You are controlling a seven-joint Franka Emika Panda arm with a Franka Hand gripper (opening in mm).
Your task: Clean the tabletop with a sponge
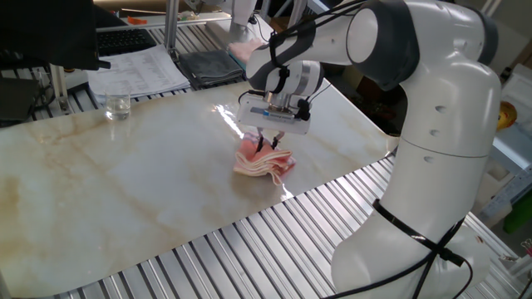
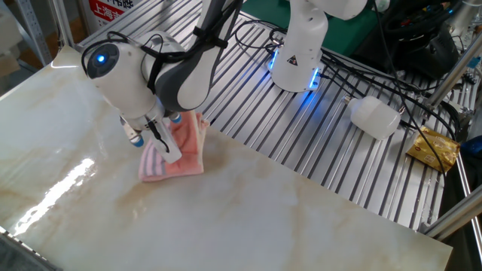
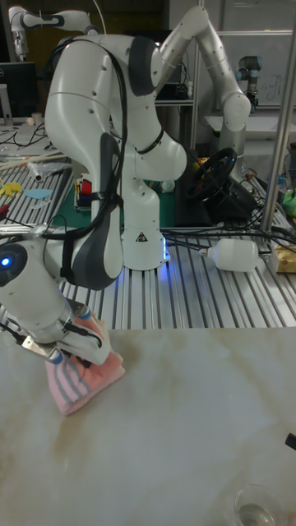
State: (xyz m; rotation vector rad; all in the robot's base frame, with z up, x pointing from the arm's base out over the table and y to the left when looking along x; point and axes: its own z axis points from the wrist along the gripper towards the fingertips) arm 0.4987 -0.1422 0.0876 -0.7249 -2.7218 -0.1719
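1. Your two-finger gripper (image 1: 268, 146) reaches at a slant into the soft salmon-pink folded sponge with grey-and-white stripes (image 1: 264, 163). The black fingers are sunk in the folds and look pinched on a ridge of fabric, though the hand hides the tips, so take that as likely rather than certain.

2. The sponge lies on the glossy cream-white marble-patterned tabletop with tan veins (image 1: 125, 183), near the edge that meets the ribbed metal slat surface (image 1: 249, 249). If your stroke runs toward that edge, the pad could slide off the slab and catch on the ribs.

3. The pad is limp and layered. In the other fixed view its striped edge (image 2: 153, 159) splays out past the fingers. Push sideways with too little pressure and you may find it bunching, unfolding or slipping out of the pinch, leaving bare fingers on the stone.

4. The slab is hard, smooth and mirror-shiny, so it gives little friction. Too much downward force risks grinding the fingertips through the thin cloth.

5. A clear glass tumbler (image 1: 118, 105) stands on the far end of the slab, well apart from the sponge. A long sweep that way could knock it over.
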